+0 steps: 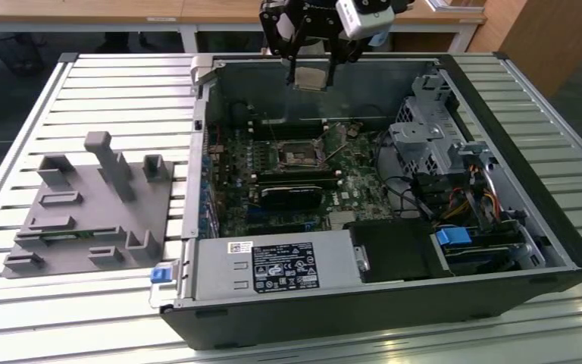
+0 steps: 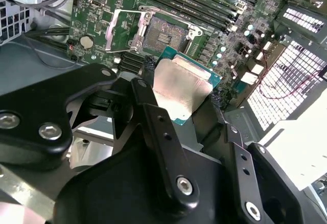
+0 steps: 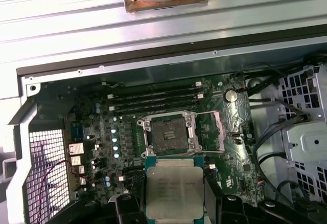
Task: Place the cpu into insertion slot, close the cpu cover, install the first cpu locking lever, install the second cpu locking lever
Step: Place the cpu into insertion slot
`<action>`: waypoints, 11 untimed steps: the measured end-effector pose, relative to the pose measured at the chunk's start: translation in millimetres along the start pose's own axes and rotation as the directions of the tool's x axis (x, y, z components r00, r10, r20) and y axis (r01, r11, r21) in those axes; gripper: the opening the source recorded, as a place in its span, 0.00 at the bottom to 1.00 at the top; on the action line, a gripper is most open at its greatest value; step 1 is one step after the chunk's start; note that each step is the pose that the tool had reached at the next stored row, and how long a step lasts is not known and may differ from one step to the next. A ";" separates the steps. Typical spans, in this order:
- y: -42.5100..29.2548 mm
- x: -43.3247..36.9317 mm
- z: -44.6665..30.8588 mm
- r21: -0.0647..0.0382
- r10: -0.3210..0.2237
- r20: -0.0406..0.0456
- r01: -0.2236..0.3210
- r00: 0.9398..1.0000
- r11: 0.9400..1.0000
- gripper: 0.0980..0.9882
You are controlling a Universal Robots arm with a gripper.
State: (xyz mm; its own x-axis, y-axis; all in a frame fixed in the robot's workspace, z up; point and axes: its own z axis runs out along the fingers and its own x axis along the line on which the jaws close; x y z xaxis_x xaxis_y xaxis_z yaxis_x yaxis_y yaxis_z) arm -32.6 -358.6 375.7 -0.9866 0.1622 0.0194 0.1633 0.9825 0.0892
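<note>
Bench (image 1: 69,318): slatted metal surface carrying all items.

On the exterior view's left, a grey moulded fixture (image 1: 89,208) with upright posts lies flat on the bench, just beside the case wall.

Centre: an open black computer case (image 1: 372,315) lies on its side with the motherboard (image 1: 357,193) exposed. A power supply (image 1: 270,267) sits at the near edge of the case.

Insertion slot (image 1: 299,154): located mid-board. In the first wrist view the insertion slot (image 3: 167,133) shows its dark centre uncovered, and the cpu cover (image 3: 220,130) lies swung open beside it. The long memory slots (image 3: 153,98) run parallel just beside the socket.

Hand (image 1: 314,67): positioned above the far wall of the case, well clear of the board. Its fingers (image 2: 153,116) are pinching the cpu from two opposite edges, as seen in both wrist views.

Cpu (image 1: 309,79): held in the air, apart from the slot, not yet seated. In the second wrist view the cpu (image 2: 181,88) shows its silver metal top and green border. The first wrist view shows the cpu (image 3: 173,188) near the open socket.

On the exterior view's right, a metal drive cage (image 1: 427,144) and cable bundle occupy the case's end.
</note>
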 end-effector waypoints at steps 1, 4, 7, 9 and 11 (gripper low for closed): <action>0.0 0.0 0.0 0.000 0.002 0.000 -0.002 1.000 1.000 0.50; 0.0 0.0 0.1 0.000 0.007 0.001 -0.007 1.000 1.000 0.50; 0.0 0.0 0.2 0.000 0.013 0.001 -0.013 1.000 1.000 0.50; 0.0 0.0 0.3 0.000 0.017 0.002 -0.017 1.000 1.000 0.50; 0.0 0.0 0.3 0.000 0.021 0.002 -0.021 1.000 1.000 0.50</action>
State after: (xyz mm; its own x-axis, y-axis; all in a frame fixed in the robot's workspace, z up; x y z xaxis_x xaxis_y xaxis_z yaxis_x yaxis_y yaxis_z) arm -32.6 -358.6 375.4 -0.9830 0.1826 0.0193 0.1836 0.9789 0.0892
